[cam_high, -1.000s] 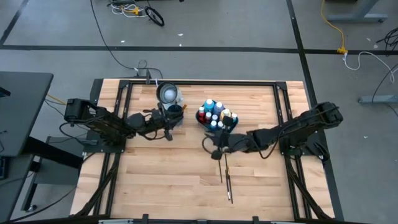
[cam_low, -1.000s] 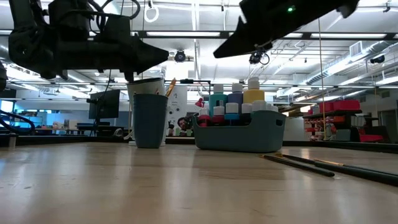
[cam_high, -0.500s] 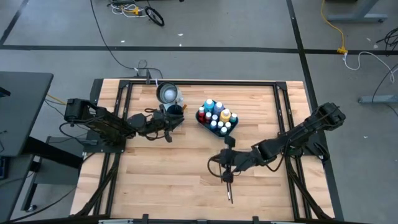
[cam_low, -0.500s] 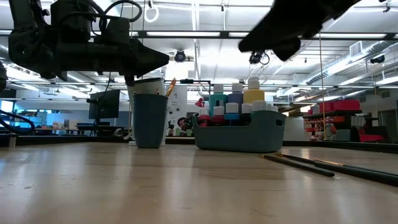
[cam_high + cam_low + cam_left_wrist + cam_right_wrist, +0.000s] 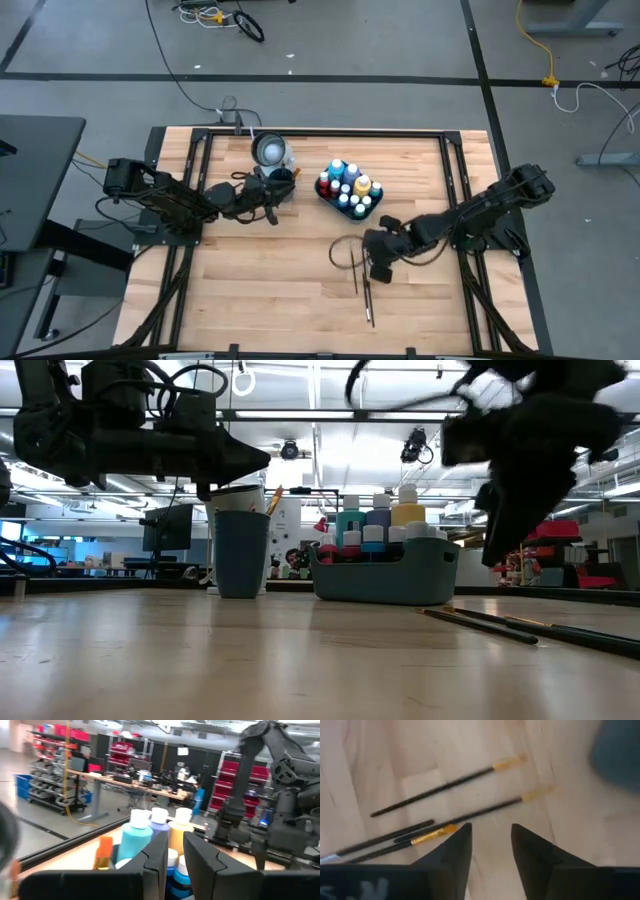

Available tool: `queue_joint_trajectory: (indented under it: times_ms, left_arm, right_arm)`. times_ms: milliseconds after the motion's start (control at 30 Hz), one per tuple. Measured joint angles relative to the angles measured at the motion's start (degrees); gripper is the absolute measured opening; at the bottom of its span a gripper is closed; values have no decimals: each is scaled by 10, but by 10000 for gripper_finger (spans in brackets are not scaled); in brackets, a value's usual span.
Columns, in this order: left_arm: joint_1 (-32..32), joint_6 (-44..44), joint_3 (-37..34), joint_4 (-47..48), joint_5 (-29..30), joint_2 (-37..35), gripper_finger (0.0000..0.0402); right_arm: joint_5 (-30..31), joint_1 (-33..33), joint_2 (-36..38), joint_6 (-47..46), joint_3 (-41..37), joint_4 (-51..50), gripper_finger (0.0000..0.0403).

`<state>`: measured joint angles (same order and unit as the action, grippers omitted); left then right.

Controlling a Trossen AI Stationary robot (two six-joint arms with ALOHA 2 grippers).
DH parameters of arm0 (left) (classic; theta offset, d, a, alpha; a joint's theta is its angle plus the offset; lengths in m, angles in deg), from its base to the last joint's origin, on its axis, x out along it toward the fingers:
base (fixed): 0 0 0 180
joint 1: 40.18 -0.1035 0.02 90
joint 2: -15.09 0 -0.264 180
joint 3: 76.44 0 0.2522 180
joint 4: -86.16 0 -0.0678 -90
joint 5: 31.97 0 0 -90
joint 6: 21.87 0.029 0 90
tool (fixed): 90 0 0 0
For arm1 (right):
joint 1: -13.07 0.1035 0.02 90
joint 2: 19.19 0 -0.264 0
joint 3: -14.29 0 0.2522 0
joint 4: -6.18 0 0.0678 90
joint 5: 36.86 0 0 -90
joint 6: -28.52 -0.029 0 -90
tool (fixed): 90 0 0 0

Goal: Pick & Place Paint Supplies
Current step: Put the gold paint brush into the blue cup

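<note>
Several thin dark brushes with yellow ferrules point(image 5: 445, 785) lie flat on the wood point(image 5: 362, 290), low at the right of the low view point(image 5: 500, 625). My right gripper point(image 5: 492, 845) hangs open over them, fingers pointing down point(image 5: 376, 268) point(image 5: 497, 550), touching nothing. Paint bottles point(image 5: 348, 183) point(image 5: 380, 520) point(image 5: 150, 830) stand in the teal tray point(image 5: 385, 575). My left gripper point(image 5: 270, 200) point(image 5: 262, 455) point(image 5: 175, 857) hovers above the dark blue cup point(image 5: 241, 555), its fingers a narrow gap apart with nothing between them. A brush tip point(image 5: 272, 500) sticks out of the cup.
A white round container point(image 5: 270, 150) stands just beyond the dark blue cup point(image 5: 281, 180) near the table's far edge. The tray point(image 5: 324, 196) sits mid-table toward the far side. Bare wood lies along the near edge and at the near left.
My right gripper has moved from beside the tray toward the table's near edge, over the brushes, has come down and has tipped until its fingers point at the table. The brushes have stayed where they lay.
</note>
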<state>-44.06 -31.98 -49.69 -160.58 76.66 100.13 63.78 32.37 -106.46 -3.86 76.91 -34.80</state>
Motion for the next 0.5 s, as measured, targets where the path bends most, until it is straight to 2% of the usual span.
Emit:
queue_joint_trajectory:
  times_ms: [100,167,333,500]
  left_arm:
    - [0,-7,0,0,20,0,66]
    - [0,-9,0,0,24,0,66]
    - [0,3,0,0,54,0,66]
    - [0,9,0,0,59,0,66]
  right_arm:
    - [-84,-44,0,-56,0,6,154]
    - [-109,-64,0,-69,0,21,160]
    - [-111,-109,-7,-82,0,30,162]
    - [-133,-146,-46,-95,0,40,162]
